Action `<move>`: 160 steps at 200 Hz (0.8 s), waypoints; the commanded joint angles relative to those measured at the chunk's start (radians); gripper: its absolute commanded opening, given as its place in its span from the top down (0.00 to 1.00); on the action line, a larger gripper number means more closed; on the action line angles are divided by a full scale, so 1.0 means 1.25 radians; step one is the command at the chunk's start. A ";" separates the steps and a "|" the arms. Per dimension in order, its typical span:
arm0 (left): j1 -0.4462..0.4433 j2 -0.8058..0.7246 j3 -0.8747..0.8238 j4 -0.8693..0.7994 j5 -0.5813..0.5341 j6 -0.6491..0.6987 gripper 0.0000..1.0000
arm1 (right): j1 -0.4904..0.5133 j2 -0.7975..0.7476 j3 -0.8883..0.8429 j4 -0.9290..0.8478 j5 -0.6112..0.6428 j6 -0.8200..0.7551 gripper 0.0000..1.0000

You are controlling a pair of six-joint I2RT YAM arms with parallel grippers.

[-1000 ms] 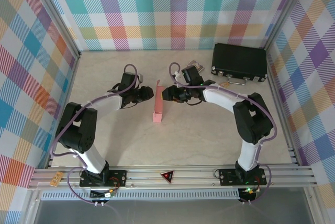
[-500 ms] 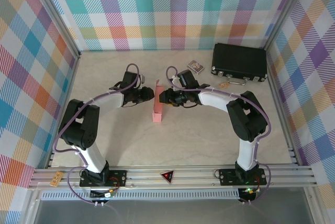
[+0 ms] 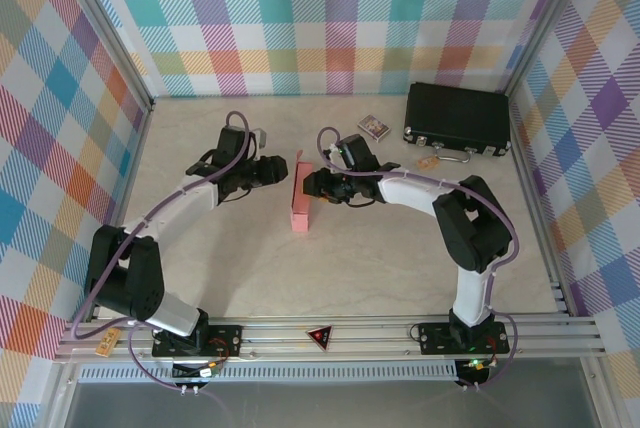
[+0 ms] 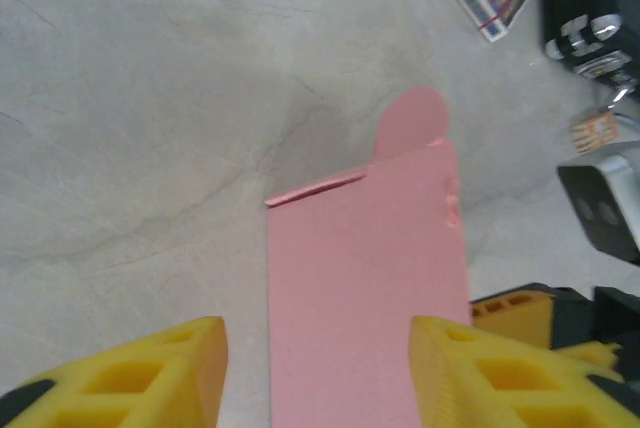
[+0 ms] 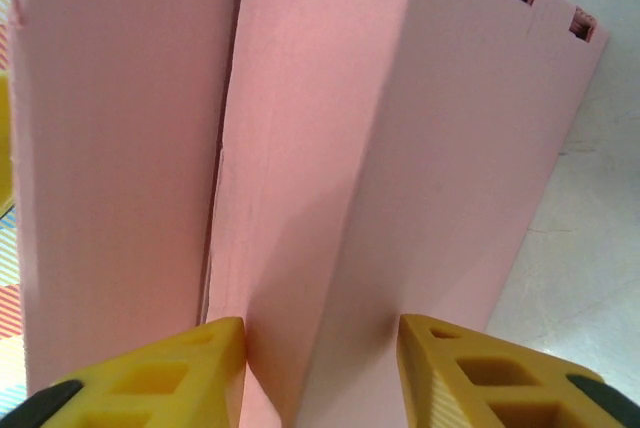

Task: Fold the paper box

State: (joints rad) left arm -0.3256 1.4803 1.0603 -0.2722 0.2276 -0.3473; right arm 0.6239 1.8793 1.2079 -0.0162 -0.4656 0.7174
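The salmon-pink paper box (image 3: 298,198) stands on its long edge mid-table, a rounded tab at its far end. In the left wrist view its flat side (image 4: 365,278) fills the middle, tab at the top. My left gripper (image 3: 281,171) is open just left of the box, and the box's side lies ahead between its yellow fingers (image 4: 150,378). My right gripper (image 3: 310,186) is open against the box's right side. In the right wrist view folded pink panels (image 5: 330,148) rise between the fingers (image 5: 490,378), and the left pad touches a fold.
A black hard case (image 3: 458,120) with latches lies at the back right, a small tag (image 3: 430,161) in front of it. A tiny patterned card pack (image 3: 374,127) sits behind the right arm. Checked walls enclose the table on three sides.
The right gripper has moved left up to the box. The left arm has swung its elbow outward and its gripper has drawn slightly back and to the left. The box has barely moved.
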 commanded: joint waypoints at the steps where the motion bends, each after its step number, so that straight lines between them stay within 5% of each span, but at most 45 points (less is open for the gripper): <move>1: -0.010 -0.033 0.020 -0.028 0.040 0.011 0.41 | -0.001 -0.037 -0.015 -0.012 0.027 -0.023 0.54; 59: -0.087 0.006 0.082 -0.100 -0.041 0.038 0.18 | -0.018 -0.133 -0.049 -0.037 0.119 -0.036 0.49; 160: -0.212 0.263 0.342 -0.377 -0.279 0.124 0.15 | -0.196 -0.330 -0.270 -0.083 0.163 -0.060 0.46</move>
State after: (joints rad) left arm -0.5682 1.7706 1.4216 -0.6125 -0.0273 -0.2337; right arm 0.3965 1.5116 0.9123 -0.0971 -0.2615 0.6651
